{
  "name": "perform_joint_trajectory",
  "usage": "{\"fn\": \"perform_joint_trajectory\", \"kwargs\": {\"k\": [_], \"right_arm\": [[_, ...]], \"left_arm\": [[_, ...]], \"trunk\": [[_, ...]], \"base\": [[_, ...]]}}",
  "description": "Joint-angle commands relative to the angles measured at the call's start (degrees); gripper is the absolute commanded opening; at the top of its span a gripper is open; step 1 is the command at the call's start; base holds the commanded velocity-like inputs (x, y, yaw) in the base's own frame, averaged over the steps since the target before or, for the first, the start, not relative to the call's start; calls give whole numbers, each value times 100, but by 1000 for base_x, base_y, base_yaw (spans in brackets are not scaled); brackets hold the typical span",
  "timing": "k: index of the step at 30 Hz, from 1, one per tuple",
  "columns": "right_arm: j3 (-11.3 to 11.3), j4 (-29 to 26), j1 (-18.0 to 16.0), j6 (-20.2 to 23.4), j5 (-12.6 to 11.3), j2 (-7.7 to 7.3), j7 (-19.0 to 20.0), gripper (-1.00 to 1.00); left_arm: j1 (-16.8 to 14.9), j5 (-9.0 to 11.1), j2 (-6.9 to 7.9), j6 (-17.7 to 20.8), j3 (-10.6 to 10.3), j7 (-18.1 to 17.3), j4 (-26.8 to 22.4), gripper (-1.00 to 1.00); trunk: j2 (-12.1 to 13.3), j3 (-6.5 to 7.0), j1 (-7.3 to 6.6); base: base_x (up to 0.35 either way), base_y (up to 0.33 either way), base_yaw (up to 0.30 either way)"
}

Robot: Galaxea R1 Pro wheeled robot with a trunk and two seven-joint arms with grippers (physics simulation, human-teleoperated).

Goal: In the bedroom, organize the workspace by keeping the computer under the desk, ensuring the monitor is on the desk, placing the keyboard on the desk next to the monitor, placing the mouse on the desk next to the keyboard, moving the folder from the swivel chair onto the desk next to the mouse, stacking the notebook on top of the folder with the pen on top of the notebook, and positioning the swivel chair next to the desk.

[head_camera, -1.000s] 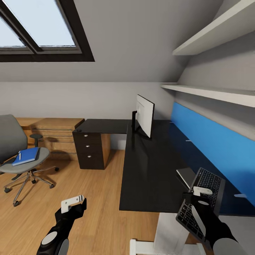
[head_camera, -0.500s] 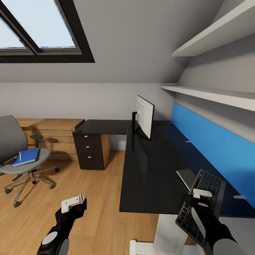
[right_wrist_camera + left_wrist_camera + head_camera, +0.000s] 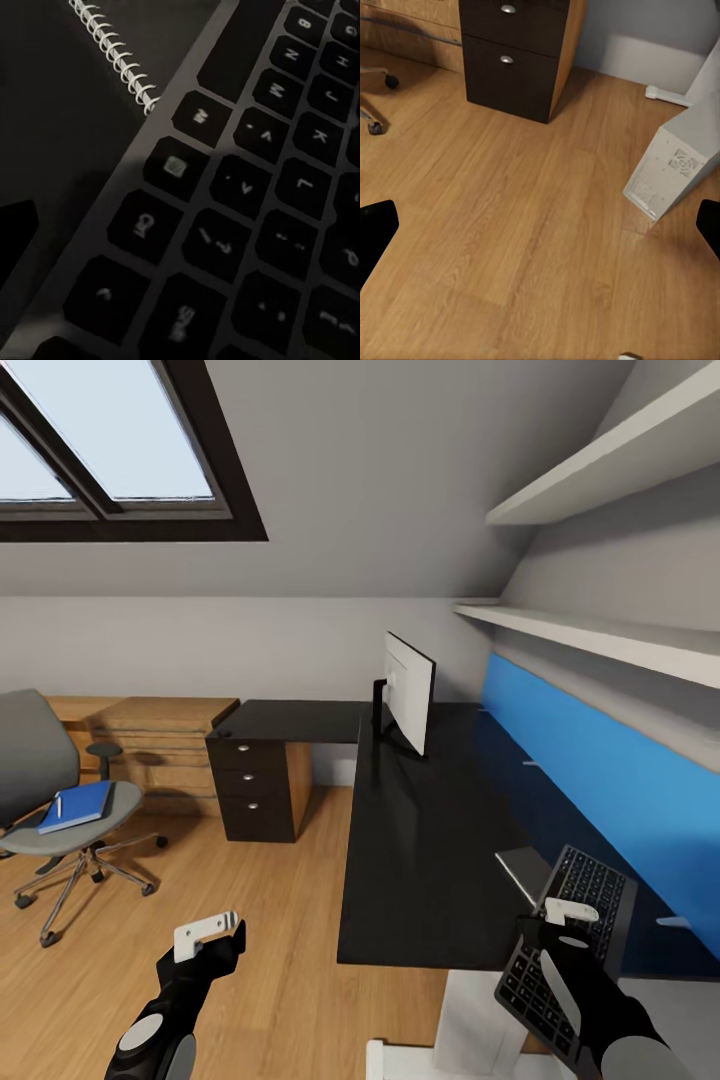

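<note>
Overhanging the desk (image 3: 420, 840) edge, the keyboard (image 3: 570, 950) sits under the open, empty right gripper (image 3: 556, 926); left gripper (image 3: 208, 932) spread, empty.

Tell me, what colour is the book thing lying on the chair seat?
Bright blue. The folder on the swivel chair shows best in the head view.

My arms are glossy black, each with a round grey cap at the joint. My left tool (image 3: 208, 934) ends in black fingers; my right tool (image 3: 566, 912) has the same black tips and a pale strip.
</note>
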Motion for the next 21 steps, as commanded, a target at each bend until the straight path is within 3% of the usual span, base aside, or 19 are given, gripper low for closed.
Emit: {"fn": "perform_joint_trajectory", "kwargs": {"k": [1, 15, 21], "right_arm": [[8, -10, -2, 28, -36, -1, -23, 100], [-3, -104, -2, 5, -40, 7, -29, 100], [-15, -851, 31, 17, -61, 25, -37, 100]], "left_arm": [[-2, 61, -3, 23, 1, 30, -8, 100], [3, 61, -4, 24, 1, 30, -8, 100], [-1, 52, -8, 20, 1, 32, 2, 100]], "trunk": [[38, 12, -23], [599, 263, -330], [840, 371, -462]], "base": [[0, 0, 0], [0, 0, 0], [0, 0, 0]]}}
